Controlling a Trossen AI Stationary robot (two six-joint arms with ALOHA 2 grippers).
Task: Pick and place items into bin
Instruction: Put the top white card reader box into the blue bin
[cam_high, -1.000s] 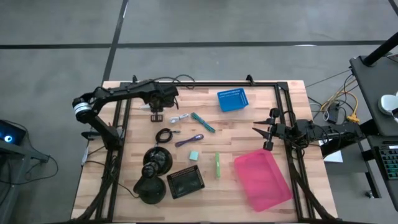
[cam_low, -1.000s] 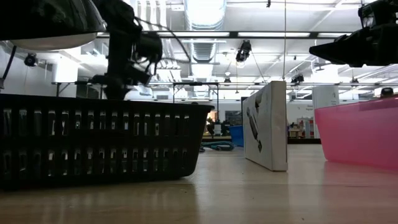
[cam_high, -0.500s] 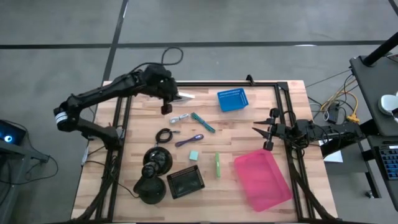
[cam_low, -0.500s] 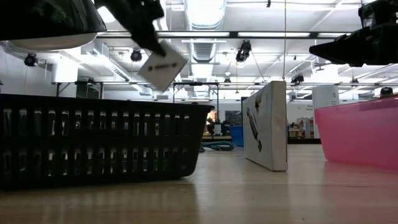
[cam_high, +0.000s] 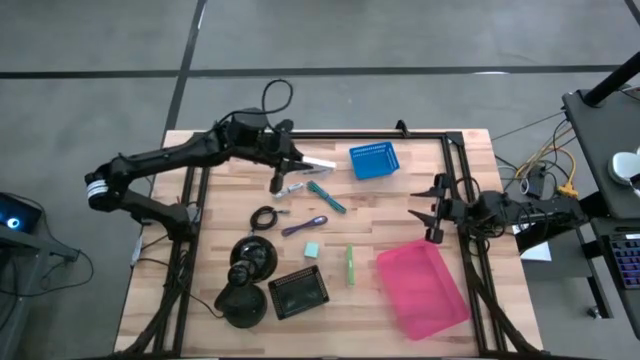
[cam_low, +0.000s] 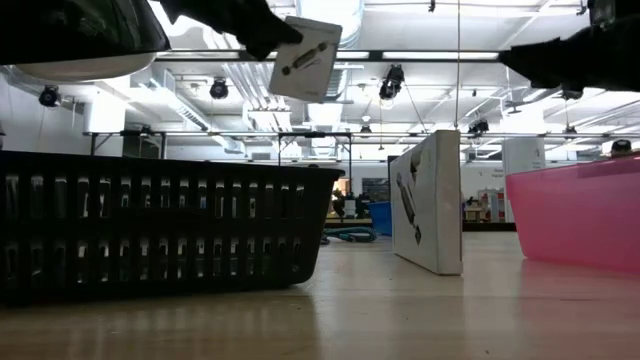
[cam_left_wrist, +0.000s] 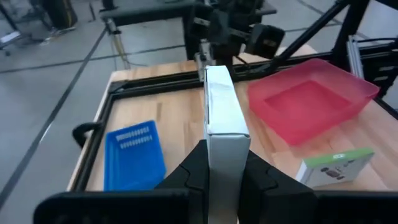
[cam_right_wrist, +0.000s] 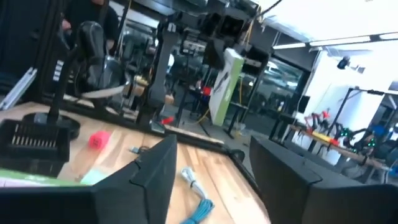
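Note:
My left gripper (cam_high: 287, 162) is shut on a white packet (cam_high: 318, 162) above the table's far middle; the packet also shows in the low view (cam_low: 305, 57) and the left wrist view (cam_left_wrist: 225, 118). On the table lie a bundled teal cable (cam_high: 326, 196), a purple pen (cam_high: 305, 226), a coiled black cable (cam_high: 264, 217), a pale teal cube (cam_high: 313, 249) and a thin white box with a green edge, on its side. The pink bin (cam_high: 422, 288) stands at the near right. My right gripper (cam_high: 430, 210) is open and empty near the right edge. My left gripper pinches the white packet by its two broad faces (cam_left_wrist: 225, 171) between its two fingers (cam_left_wrist: 194, 174), at the end nearest the arm. The fingers come about level from the table's left. The packet sticks out ahead of them, lifted clear of the table.
A blue basket (cam_high: 373, 160) sits at the far middle, just right of the held packet. A black basket (cam_high: 298, 293) and two black domed objects (cam_high: 250, 275) stand near the front left. A small white item (cam_high: 290, 188) lies beside the teal cable.
My left gripper has risen from the table with the white packet and carried it toward the table's right edge. The packet, low at the table a second ago, is now lifted clear and has turned in the air.

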